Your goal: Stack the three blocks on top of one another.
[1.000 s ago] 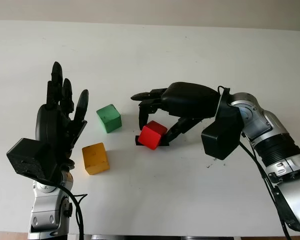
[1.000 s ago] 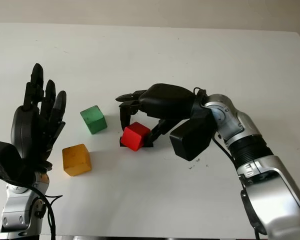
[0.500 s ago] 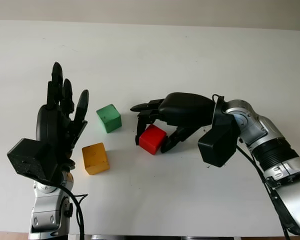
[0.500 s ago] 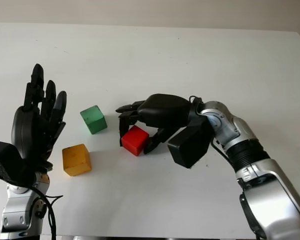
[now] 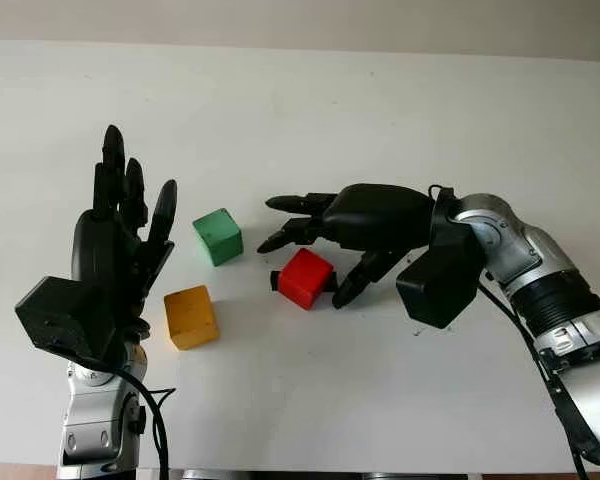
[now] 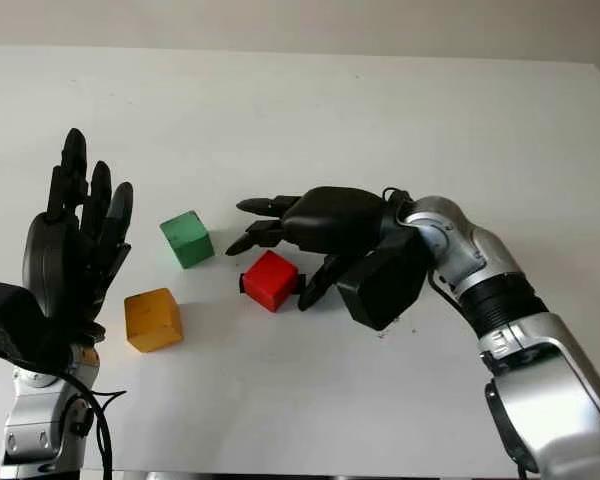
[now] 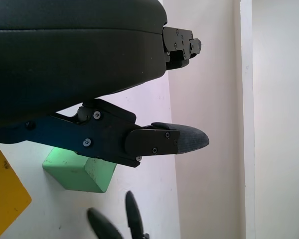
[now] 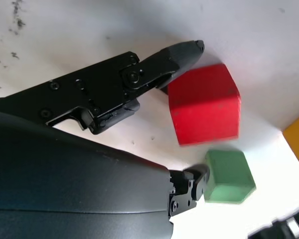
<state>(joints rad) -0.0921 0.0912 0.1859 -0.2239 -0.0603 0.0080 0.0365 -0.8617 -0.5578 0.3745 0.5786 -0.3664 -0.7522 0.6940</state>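
Three blocks, all single on the table (image 5: 400, 110), none stacked yet. Red block (image 5: 305, 278) sits mid-table; green block (image 5: 218, 236) near it, further back toward the robot's left; yellow block (image 5: 191, 316) nearer the robot, just in front of the green one.

Change over the last second: the right hand (image 5: 330, 245) had its fingers wrapped down around the red block, and the block looked tipped in that grip. Now the fingers (image 5: 298, 204) are stretched forward above and past the block, pointing toward green, and only the thumb (image 5: 355, 279) sits low beside the red block's right face. Whether it touches cannot be told. The red block is flat on the table, close to where it was. So the right hand is open, holding nothing.

Reading: the grasp looks released or failed rather than completed. The red block was held up, then set down on the black mark, but stacking progress is zero. The right hand can now withdraw.

Left hand (image 5: 115, 240) is raised at the table's left side, open, unchanged, idle beside the yellow block.
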